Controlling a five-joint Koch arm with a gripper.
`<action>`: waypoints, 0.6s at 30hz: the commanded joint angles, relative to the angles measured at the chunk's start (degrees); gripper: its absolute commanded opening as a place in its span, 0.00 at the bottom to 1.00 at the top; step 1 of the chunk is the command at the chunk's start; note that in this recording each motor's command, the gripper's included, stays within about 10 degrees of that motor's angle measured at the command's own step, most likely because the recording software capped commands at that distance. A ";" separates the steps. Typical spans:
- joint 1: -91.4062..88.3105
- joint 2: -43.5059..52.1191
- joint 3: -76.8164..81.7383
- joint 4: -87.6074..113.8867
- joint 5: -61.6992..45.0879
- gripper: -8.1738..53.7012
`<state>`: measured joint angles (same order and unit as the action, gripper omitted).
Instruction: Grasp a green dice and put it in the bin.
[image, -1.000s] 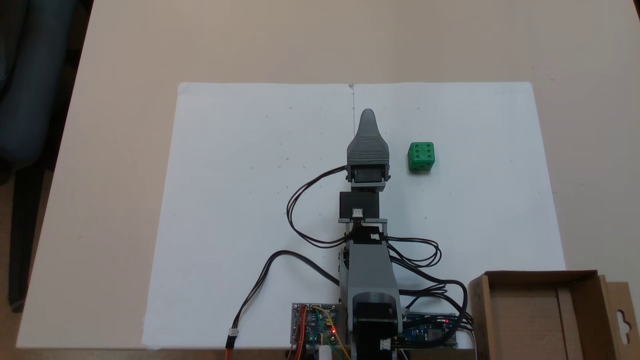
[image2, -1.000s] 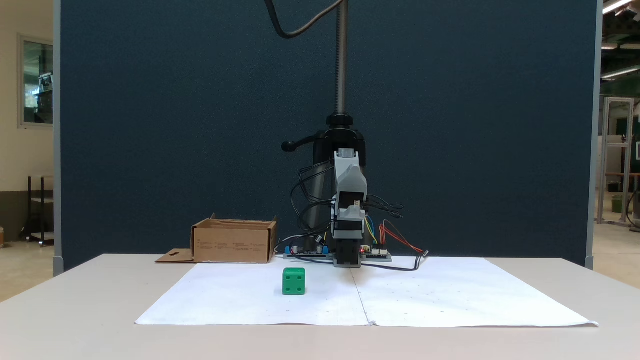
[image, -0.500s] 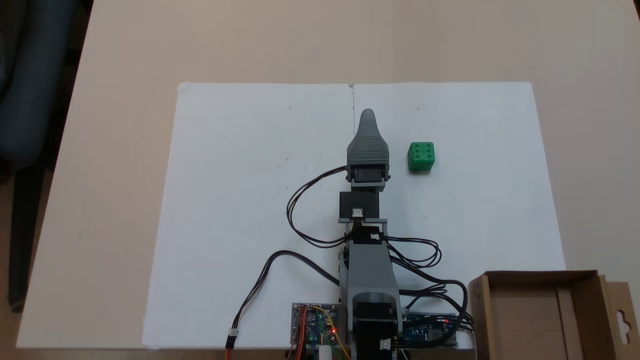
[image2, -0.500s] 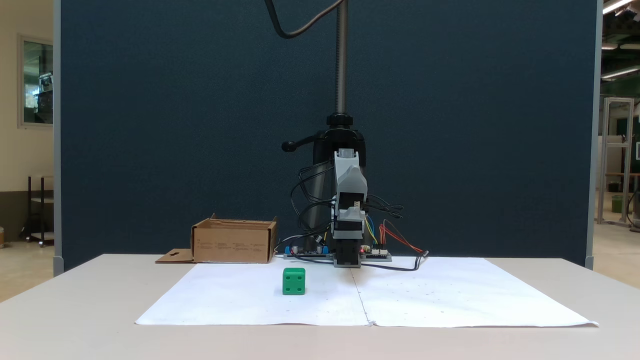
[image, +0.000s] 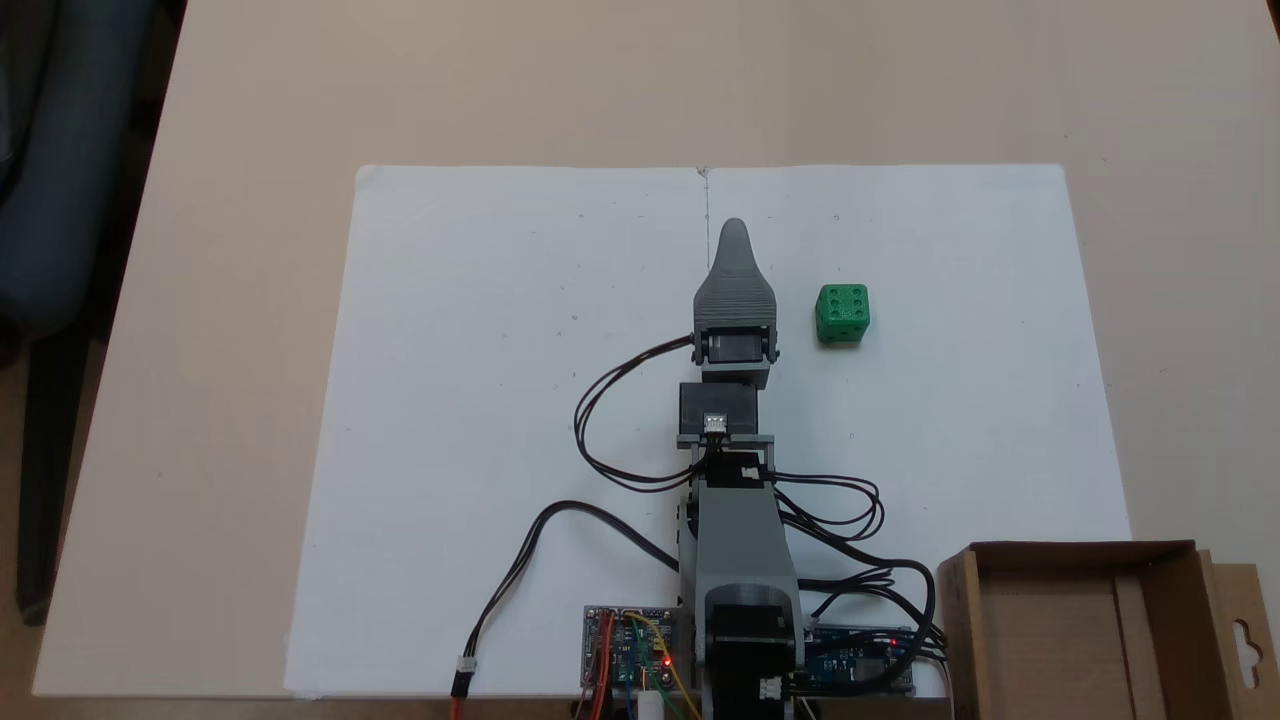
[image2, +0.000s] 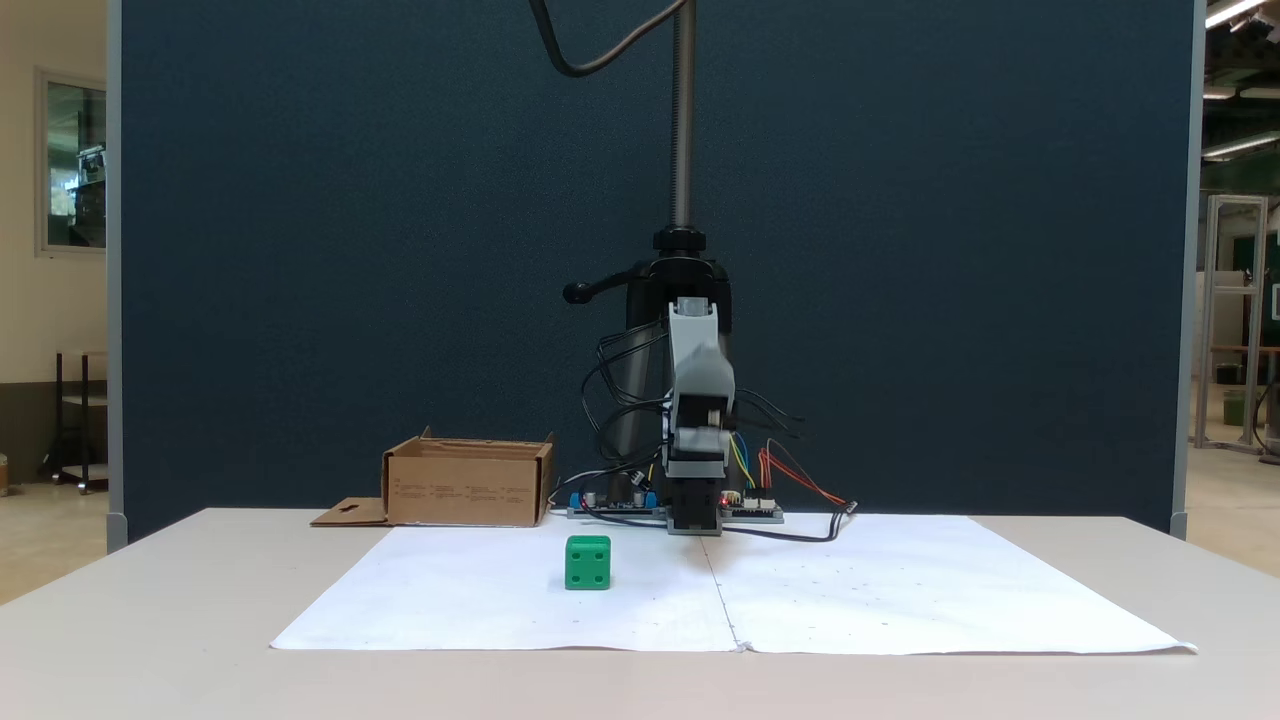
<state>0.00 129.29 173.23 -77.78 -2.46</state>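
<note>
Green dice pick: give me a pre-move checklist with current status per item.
1. Green dice free and unobstructed on the white paper: ok.
2. Dice resting flat, one face up, not tilted, in both fixed views: ok.
3. Gripper aligned over the dice: not ok; in the fixed view from above the dice sits to its right, apart from it.
4. Jaws open enough for the dice: cannot tell; the jaws lie one behind the other.
5. Bin opening upward with nothing seen inside: ok.
6. Cables off the path to the dice: ok; they loop near the arm base.
</note>
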 joint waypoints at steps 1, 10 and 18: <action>0.88 6.24 -4.92 9.05 -3.69 0.82; 2.29 6.06 -25.93 43.22 -3.43 0.86; 2.20 6.06 -48.16 76.62 -1.49 0.84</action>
<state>1.41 129.29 129.11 -6.33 -2.55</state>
